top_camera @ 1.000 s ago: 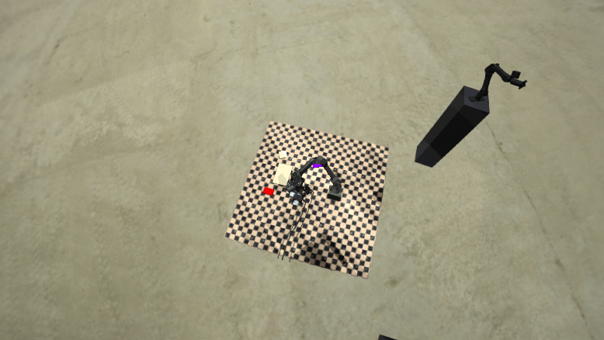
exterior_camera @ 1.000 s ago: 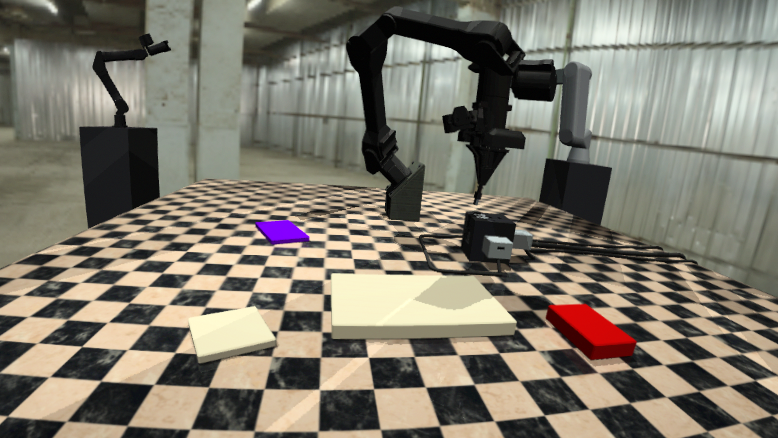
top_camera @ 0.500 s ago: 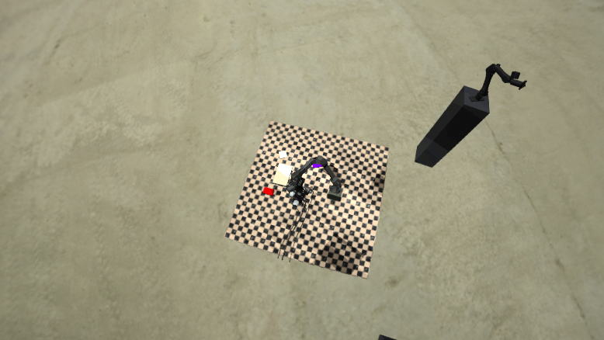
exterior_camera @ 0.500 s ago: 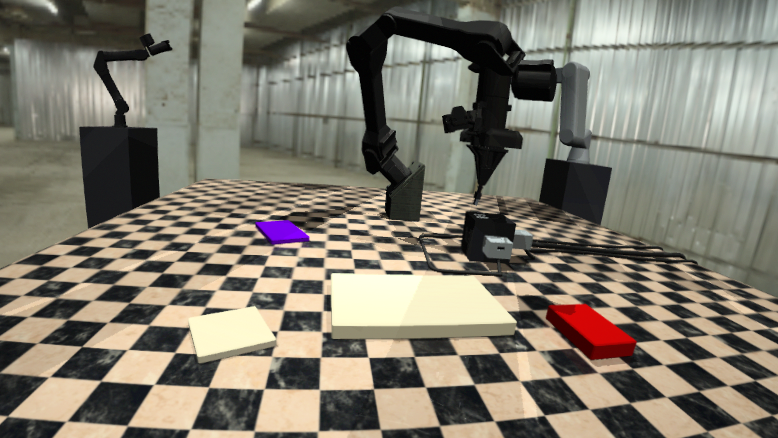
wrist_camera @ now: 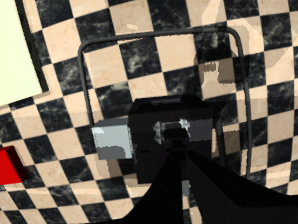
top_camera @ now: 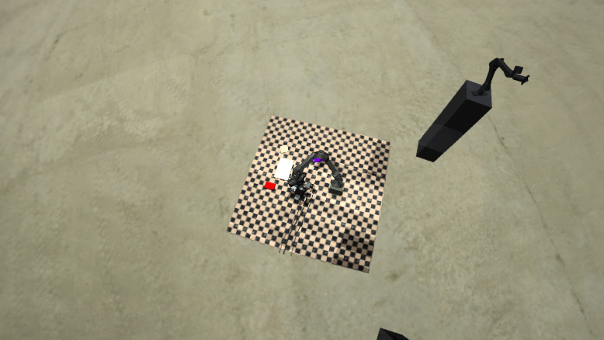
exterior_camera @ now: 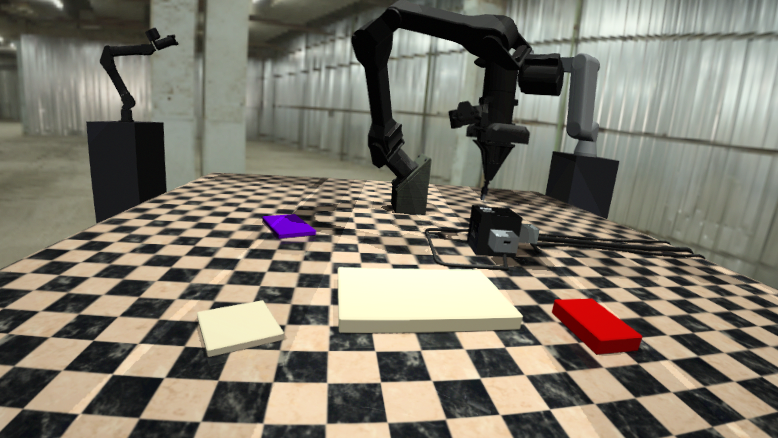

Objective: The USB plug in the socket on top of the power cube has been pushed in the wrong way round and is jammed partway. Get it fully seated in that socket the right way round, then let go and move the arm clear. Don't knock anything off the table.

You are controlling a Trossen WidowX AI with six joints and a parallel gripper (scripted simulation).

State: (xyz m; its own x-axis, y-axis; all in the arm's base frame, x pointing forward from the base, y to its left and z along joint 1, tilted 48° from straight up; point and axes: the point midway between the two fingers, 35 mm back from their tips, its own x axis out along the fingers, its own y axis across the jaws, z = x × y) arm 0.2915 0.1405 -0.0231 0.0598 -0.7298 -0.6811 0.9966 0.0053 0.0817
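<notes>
The black power cube (exterior_camera: pixel 486 231) (wrist_camera: pixel 148 141) stands on the checkered table (exterior_camera: pixel 163 261) right of the middle, with grey plugs (exterior_camera: pixel 503 239) (wrist_camera: pixel 112 141) on its sides. My gripper (exterior_camera: pixel 484 190) (wrist_camera: pixel 180 157) points straight down over the cube's top. It is shut on the small USB plug (exterior_camera: pixel 483 192), which it holds just above the top socket. My fingers hide most of the plug and socket in the wrist view. The scene is tiny in the far overhead view, where the cube (top_camera: pixel 298 191) sits under the arm.
Black cables (exterior_camera: pixel 598 242) (wrist_camera: pixel 83 83) loop and run from the cube to the right. In front lie a large cream slab (exterior_camera: pixel 424 296), a small cream tile (exterior_camera: pixel 239 325) and a red block (exterior_camera: pixel 596 324). A purple tile (exterior_camera: pixel 288 225) lies at the left, and the arm base (exterior_camera: pixel 411 187) stands behind.
</notes>
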